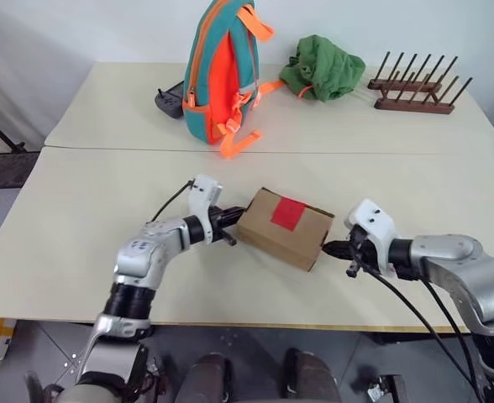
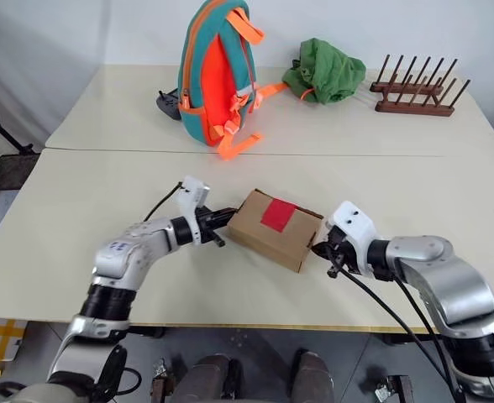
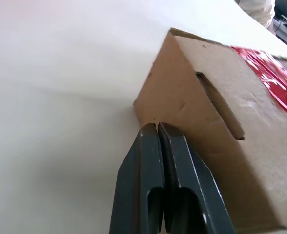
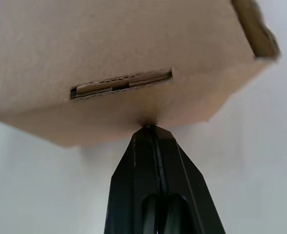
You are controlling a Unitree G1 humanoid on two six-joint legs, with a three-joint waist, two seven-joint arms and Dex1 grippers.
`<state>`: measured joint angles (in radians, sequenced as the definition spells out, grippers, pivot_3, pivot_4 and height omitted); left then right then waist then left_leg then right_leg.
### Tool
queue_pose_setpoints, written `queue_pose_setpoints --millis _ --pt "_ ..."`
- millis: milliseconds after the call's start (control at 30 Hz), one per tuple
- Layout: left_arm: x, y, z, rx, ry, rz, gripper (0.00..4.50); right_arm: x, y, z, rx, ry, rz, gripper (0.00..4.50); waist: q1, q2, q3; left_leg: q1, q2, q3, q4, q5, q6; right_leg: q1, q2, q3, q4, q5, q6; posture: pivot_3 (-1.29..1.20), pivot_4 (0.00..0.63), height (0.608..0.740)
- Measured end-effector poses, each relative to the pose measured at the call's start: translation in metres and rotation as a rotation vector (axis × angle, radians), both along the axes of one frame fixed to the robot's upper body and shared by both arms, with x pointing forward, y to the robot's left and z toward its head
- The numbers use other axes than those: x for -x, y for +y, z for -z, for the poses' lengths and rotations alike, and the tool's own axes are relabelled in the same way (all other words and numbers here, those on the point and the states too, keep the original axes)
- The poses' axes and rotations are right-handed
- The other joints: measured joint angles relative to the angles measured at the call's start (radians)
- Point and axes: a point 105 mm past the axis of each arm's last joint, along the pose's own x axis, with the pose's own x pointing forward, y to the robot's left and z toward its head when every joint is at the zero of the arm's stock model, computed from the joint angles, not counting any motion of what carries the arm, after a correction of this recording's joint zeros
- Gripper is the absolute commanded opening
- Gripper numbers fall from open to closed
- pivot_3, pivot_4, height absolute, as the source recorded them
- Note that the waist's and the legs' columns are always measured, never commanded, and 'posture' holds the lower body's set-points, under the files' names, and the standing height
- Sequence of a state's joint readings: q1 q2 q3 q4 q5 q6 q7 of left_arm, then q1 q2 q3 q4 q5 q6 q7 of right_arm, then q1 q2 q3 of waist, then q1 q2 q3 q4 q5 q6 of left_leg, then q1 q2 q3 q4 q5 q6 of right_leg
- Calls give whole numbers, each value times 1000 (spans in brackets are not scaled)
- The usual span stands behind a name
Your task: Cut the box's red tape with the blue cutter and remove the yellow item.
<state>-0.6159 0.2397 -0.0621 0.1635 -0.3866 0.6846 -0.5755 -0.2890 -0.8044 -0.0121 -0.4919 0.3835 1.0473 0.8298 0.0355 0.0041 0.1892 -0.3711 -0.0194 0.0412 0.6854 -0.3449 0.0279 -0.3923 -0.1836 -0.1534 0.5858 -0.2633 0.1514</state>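
Flanking the box (image 1: pixel 282 227), left tool (image 1: pixel 228 225) and right tool (image 1: pixel 331 248) touch it, fingers pressed together.

Here's the box (image 1: pixel 282 228), a small brown corrugated carton, sitting on the pale counter (image 1: pixel 79 210) just below the middle of the frame, turned at a slant so one corner points toward the lower right. It's closed, flaps down flat. The red tape (image 1: pixel 287 213), a bright square patch, lies across the top, uncut and glossy. Each short end wall shows a narrow slot with layered cardboard edges inside. The box rests flat on its base, the end walls upright, the lower right corner casting a dark edge on the counter.
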Motion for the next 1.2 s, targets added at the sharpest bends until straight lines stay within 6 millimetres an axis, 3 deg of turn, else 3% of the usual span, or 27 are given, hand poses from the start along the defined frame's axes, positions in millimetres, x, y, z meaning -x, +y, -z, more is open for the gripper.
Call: queue_pose_setpoints --millis 200,467,600,867,900,1000,1067,1133,1200 --pt "-9 -34 -7 12 -39 101 68 18 -12 6 55 35 28 0 10 0 0 -1 0 3 0 0 0 0 0 -2 -1 0 0 0 150 740" --pt "-10 -37 0 -6 -42 139 68 22 -17 9 68 33 57 0 12 -1 0 -1 0 4 0 0 0 0 0 -1 -1 0 0 0 150 740" --pt "-10 -29 0 -17 -40 148 68 23 -23 6 65 10 93 0 14 0 0 -1 0 3 0 0 0 0 0 -2 -1 0 0 0 150 740" --pt "-18 19 -9 -49 -52 67 68 32 -54 5 88 3 217 0 12 0 0 -1 0 2 0 0 0 0 0 -1 0 0 0 0 150 740" --pt "-16 21 -11 -47 -47 76 241 34 -60 4 102 3 223 0 13 0 0 -1 0 2 0 0 0 0 0 -1 -1 0 0 0 150 740" --pt "3 46 -17 -32 6 109 917 24 -80 -13 120 -48 260 570 0 -2 1 0 1 1 0 0 1 0 0 1 0 0 0 0 150 740" --pt "19 58 -25 -4 44 141 1551 10 -96 -32 97 -119 320 1234 -12 -2 1 0 1 -1 0 0 1 0 0 2 0 0 0 0 150 740" --pt "43 70 -40 54 75 178 2179 -6 -99 -55 46 -210 320 1951 -22 -2 1 2 5 -2 0 0 1 0 1 3 1 0 0 0 150 740" --pt "54 82 -53 111 76 166 2756 -12 -96 -62 6 -240 296 2592 -21 -2 1 2 8 -2 0 0 0 0 2 3 2 0 0 0 150 740"
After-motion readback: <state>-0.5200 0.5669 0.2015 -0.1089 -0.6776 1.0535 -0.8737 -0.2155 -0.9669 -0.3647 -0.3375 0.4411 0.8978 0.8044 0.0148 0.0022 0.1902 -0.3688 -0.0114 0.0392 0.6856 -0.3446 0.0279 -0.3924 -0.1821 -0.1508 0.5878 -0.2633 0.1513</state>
